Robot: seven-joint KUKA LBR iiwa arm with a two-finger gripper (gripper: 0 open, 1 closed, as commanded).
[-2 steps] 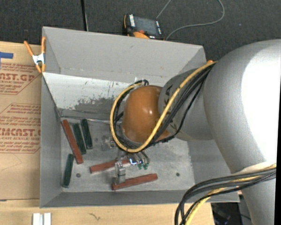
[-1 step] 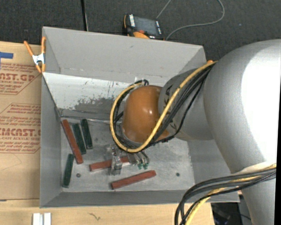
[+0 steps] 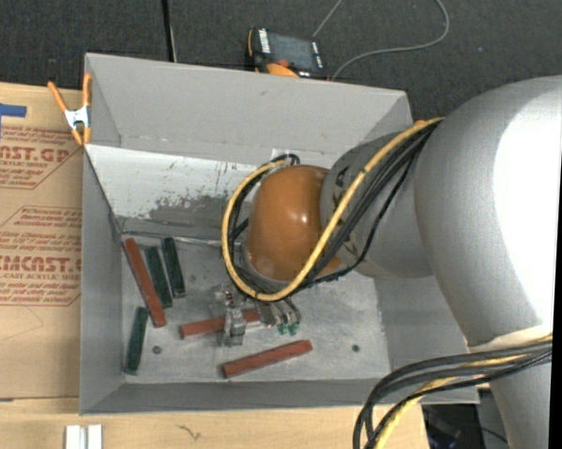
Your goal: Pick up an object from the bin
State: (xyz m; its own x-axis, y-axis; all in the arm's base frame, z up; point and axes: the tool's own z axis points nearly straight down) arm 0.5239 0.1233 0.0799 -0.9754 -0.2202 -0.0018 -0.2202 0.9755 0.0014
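Note:
My gripper point(image 3: 233, 327) hangs low over the middle of the bin floor, under the orange cover. Its fingers come down on the right end of a short red-brown stick point(image 3: 198, 329) that lies flat there. The small green tips just to the right of the fingers are part of the gripper. In front of the gripper, a longer red-brown stick point(image 3: 266, 358) rests slanted on the floor. Whether the fingers pinch the short stick is hidden by the gripper's own body.
On the left of the bin lie a long red-brown stick point(image 3: 144, 281), two dark green sticks point(image 3: 166, 269) beside it and another dark green stick point(image 3: 136, 339) near the front left corner. The arm fills the bin's right side.

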